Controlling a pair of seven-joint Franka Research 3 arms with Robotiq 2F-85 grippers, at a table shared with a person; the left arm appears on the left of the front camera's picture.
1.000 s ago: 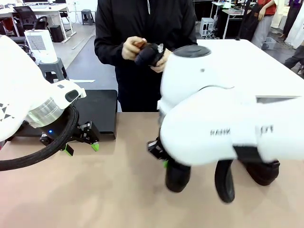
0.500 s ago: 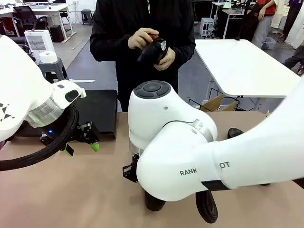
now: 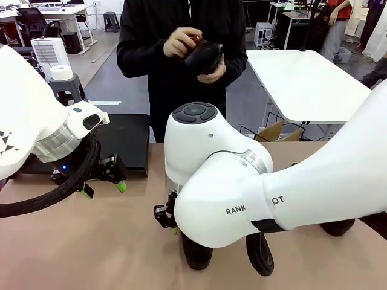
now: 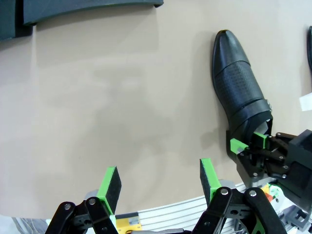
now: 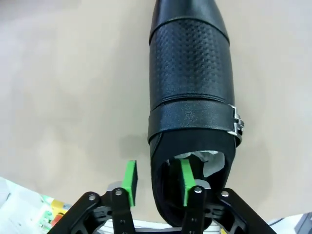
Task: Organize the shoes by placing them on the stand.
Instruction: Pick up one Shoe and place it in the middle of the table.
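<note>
One black shoe with a strap and buckle lies flat on the tan table, also seen in the left wrist view. My right gripper is down at its heel end. One green pad sits inside the pale-lined opening, the other outside the collar wall, with a gap still showing. In the front view the right gripper hangs under the big white arm. My left gripper hovers open over bare table near the black stand. A person across the table holds another black shoe in both hands.
A black shape, perhaps another shoe, lies at the right, half hidden by my right arm. The stand's edge runs along the top of the left wrist view. A white table stands behind on the right.
My right arm swung from the right to the table's middle and settled slightly lower over the shoe. The person turned the held shoe in their hands. The left arm stayed put.
</note>
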